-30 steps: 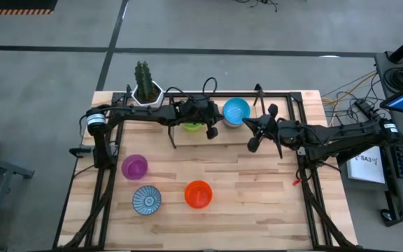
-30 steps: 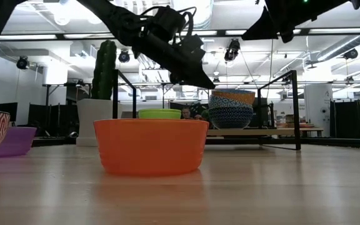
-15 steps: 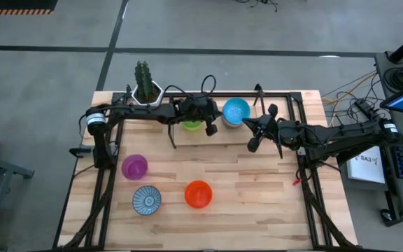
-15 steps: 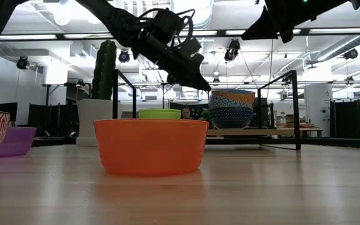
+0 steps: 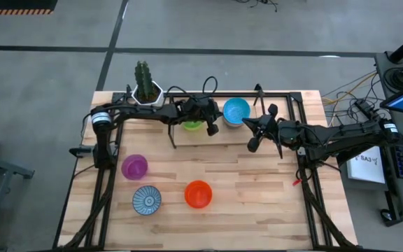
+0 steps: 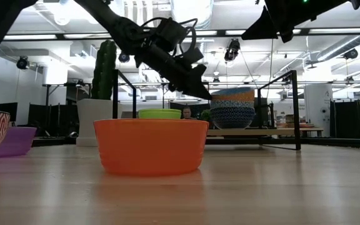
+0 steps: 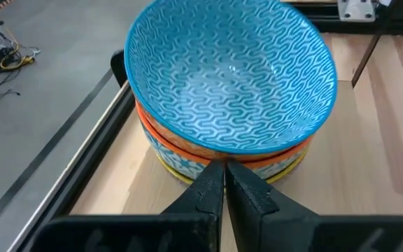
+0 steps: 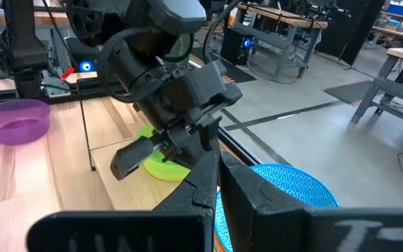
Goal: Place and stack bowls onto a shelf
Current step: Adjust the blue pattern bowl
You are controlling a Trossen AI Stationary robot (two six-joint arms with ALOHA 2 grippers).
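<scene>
While both arms' fingers sit closed, empty, wooden table (image 5: 257, 196), grey floor (image 5: 47, 70).

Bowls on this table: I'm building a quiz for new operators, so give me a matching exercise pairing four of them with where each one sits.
Things:
1. green bowl
2. blue bowl
3. purple bowl
4. orange-red bowl

Places:
A. on top of a stack of bowls on the shelf
B. on the tabletop, nearest the low camera
C. alone on the shelf, below the left gripper
D. on the tabletop, beside the patterned white-and-blue bowl

Pairs: 1-C, 2-A, 3-D, 4-B
</scene>
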